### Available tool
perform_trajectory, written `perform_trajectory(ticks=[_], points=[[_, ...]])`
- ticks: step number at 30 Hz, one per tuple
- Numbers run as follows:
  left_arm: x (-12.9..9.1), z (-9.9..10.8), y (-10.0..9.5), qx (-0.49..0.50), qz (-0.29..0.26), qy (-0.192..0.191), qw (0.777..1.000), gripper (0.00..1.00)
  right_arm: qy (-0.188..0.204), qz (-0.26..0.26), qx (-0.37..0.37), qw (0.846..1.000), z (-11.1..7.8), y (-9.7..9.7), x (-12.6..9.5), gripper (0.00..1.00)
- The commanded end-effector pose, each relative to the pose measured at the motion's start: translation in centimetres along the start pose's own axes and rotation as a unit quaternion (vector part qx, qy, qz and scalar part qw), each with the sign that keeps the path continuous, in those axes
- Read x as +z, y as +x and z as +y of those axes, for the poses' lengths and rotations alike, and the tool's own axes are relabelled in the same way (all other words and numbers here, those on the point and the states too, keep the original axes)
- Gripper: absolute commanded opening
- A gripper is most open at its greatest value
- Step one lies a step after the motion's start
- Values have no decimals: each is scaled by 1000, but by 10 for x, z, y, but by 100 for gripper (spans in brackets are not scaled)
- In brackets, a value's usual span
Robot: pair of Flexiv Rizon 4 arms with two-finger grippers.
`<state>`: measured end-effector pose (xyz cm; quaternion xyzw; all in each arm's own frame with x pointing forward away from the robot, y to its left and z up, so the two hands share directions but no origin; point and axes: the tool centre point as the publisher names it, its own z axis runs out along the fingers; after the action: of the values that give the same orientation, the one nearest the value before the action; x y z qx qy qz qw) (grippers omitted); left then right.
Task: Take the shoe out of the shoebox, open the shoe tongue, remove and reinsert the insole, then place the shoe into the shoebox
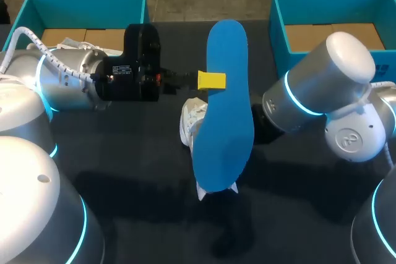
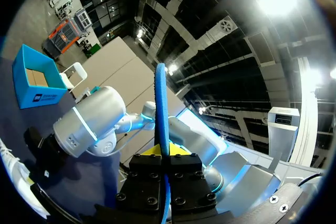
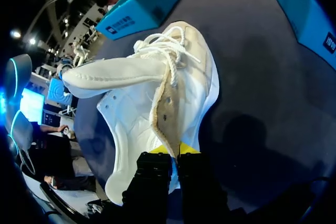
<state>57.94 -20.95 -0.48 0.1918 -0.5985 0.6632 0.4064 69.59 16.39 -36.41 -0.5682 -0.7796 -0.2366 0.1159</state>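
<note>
Insole (image 1: 226, 109) pinched by left end effector (image 2: 167, 151); right end effector (image 3: 173, 150) clamps shoe (image 3: 139, 124).

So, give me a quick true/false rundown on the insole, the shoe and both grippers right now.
1. The blue insole is out of the shoe, gripped by the left gripper. True.
2. The shoe sits inside a shoebox. False: it lies on the table, between the two boxes.
3. The right gripper is shut on the shoe's edge. True.
4. The tongue is folded down over the opening. False: it is pulled out, away from the opening.
</note>
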Motion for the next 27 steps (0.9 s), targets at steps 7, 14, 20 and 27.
perform_trajectory(ticks=[7,14,20,27], points=[[1,0,-1,0,0,0,1000,0,1,3,14,1000,-4,-13,5,0],[1,0,-1,0,0,0,1000,0,-8,7,30,999,-5,-6,-13,100],[1,0,-1,0,0,0,1000,0,-22,62,35,997,-3,12,-44,100],[1,0,-1,0,0,0,1000,0,-46,153,20,987,9,22,-75,100]])
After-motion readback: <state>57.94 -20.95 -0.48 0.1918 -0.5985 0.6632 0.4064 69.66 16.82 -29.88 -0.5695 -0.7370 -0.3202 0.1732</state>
